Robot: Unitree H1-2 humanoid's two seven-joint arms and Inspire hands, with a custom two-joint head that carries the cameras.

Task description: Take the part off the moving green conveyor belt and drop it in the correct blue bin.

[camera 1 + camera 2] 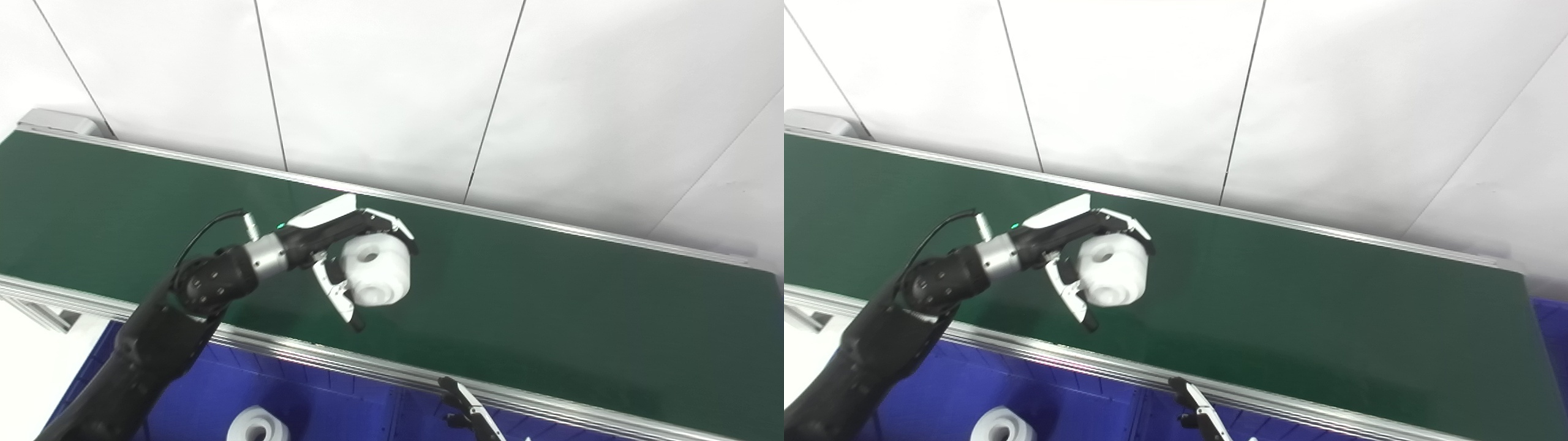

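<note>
The white round part [375,269], at picture centre-left over the green conveyor belt [551,294], sits clasped in the left hand [343,251], fingers [392,223] curled over its top and thumb below. Its bore faces up and slightly toward the camera. In the blue bin [306,398] at the lower edge lies another white part [257,425]. Only the right hand's tip [468,407] shows at the bottom; its state is unclear.
</note>
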